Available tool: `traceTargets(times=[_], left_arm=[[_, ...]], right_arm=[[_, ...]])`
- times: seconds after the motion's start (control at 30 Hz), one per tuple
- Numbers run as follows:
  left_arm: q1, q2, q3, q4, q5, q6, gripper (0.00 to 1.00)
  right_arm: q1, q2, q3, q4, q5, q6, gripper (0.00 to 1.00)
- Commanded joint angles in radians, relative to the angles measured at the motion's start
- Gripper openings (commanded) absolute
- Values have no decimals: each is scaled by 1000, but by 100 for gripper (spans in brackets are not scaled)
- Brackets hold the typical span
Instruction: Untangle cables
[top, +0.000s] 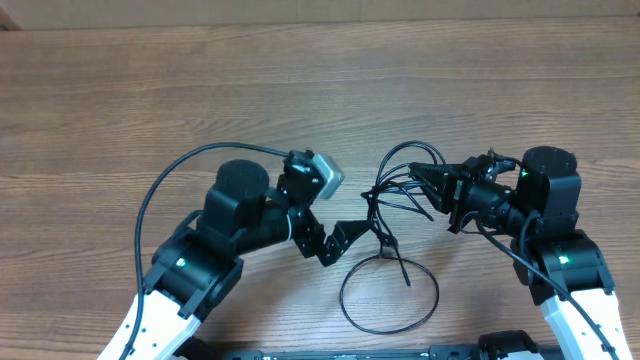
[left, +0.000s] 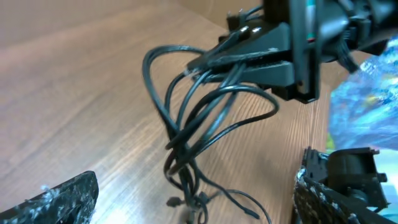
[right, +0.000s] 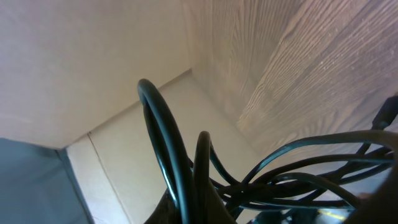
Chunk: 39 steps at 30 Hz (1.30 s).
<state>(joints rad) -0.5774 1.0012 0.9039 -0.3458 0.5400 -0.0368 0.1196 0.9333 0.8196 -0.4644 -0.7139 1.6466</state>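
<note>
Wooden table (top: 200, 90), bare grain. Nearest, one strand of the cables (top: 382, 222) lies free in a loop. Beyond, left gripper (top: 345, 240) stands wide, holding nothing. Farther right, right gripper (top: 420, 182) clamps the raised knot. Judgement: untangling barely begun; knot not yet undone.

In the right wrist view the cables (right: 186, 155) fill the lower frame out of focus, and the right pincer (top: 422, 180) beneath them is cut off by the bottom edge. In the left wrist view the left pincer (left: 186, 202) shows only its fingers (left: 53, 199), cropped at the lower corners. The plug tips (left: 177, 202) are too blurred to tell apart, and the blue patch (left: 364, 99) at the right edge is unreadable.
</note>
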Motion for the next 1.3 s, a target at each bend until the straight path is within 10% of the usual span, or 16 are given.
traceTargets(times=[0.0,0.8,1.1,1.27], left_arm=[[-37,-35,10,-2,-56,105,100],[-200,59,10,129,-304,202,100],[-203,60,10,160,-287,224,39],[-203,87,10,160,-213,224,40]], right_arm=[[3,-12,13,7,-8,60,4],[4,-12,13,8,-205,31,4],[4,-12,13,-2,-204,24,4],[4,-12,13,-2,-208,24,4]])
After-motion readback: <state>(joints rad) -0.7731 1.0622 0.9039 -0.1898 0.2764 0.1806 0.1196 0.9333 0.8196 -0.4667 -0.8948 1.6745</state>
